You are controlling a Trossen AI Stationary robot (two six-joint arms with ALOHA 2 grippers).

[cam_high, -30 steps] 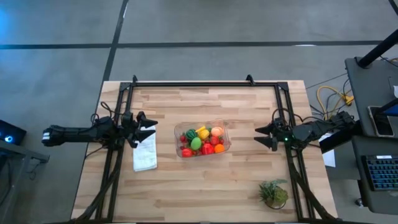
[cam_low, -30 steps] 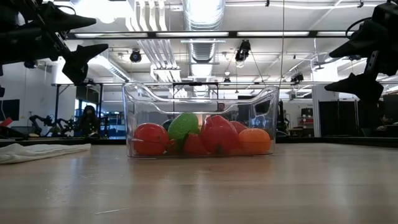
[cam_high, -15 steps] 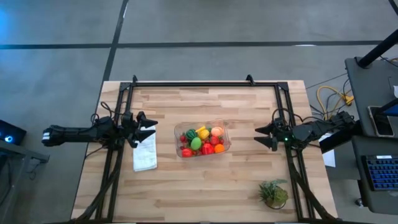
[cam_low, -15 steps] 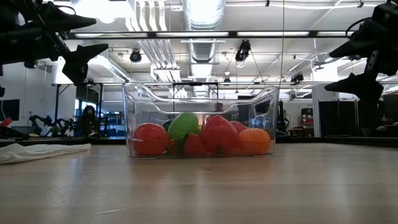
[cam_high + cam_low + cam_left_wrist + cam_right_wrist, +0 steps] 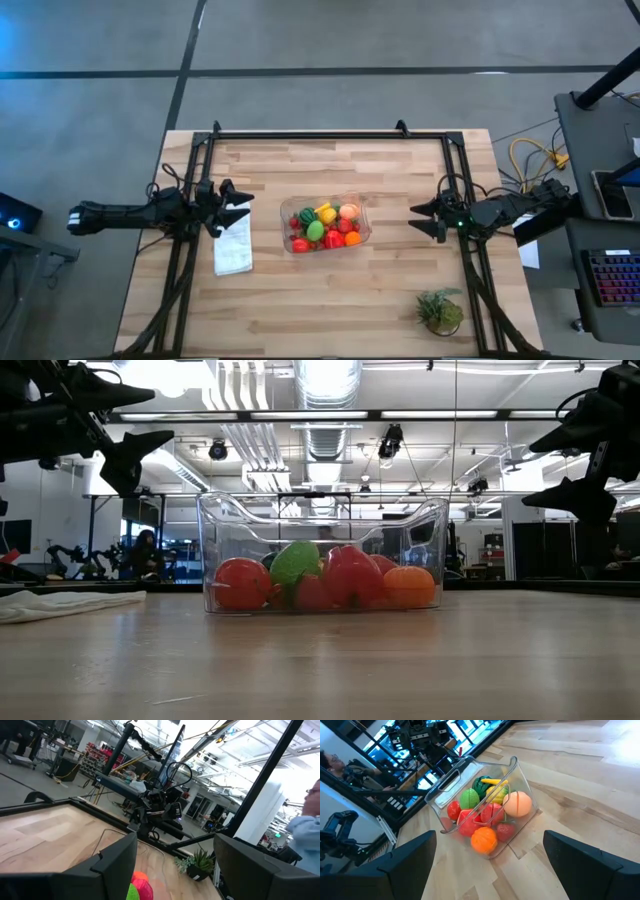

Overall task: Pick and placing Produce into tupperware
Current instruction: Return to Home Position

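Note:
The clear tupperware [image 5: 327, 223] stands on its base at the table's middle, also seen in the low view [image 5: 322, 510] and the right wrist view [image 5: 470, 775]. Inside it the produce [image 5: 325, 226] lies piled: red, orange, yellow, lime green and dark green pieces [image 5: 485, 812], [image 5: 325, 578]. My left gripper [image 5: 236, 207] hovers open above the table at the left, over the white cloth. My right gripper [image 5: 424, 218] hovers open at the right, its fingers pointing toward the container. Neither touches anything.
A white folded cloth [image 5: 233, 244] lies left of the container. A spiky green plant tuft [image 5: 440, 310] sits near the table's near right corner. A black frame [image 5: 330, 133] runs along the far edge and both sides. Bare wood lies in front of the container.

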